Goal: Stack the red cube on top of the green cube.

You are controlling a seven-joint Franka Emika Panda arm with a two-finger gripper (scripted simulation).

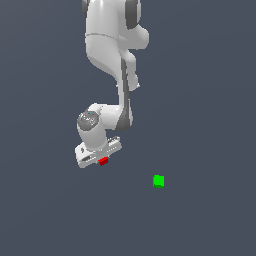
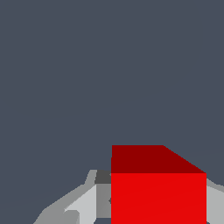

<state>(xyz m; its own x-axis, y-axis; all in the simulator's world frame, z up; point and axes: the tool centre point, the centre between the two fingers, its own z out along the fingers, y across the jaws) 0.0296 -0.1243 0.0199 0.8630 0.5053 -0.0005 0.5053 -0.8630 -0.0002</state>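
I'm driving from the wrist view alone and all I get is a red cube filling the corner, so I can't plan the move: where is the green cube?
Observer: The green cube sits apart from the arm, toward the exterior view's right of the gripper and a little nearer the camera.
Operator: Is the red cube at the gripper or lying elsewhere?
Observer: The red cube shows right under the gripper's body, its edge peeking out below.
Operator: Anything stacked yet?
Observer: No. The two cubes are well separated, and the green cube's top is bare.
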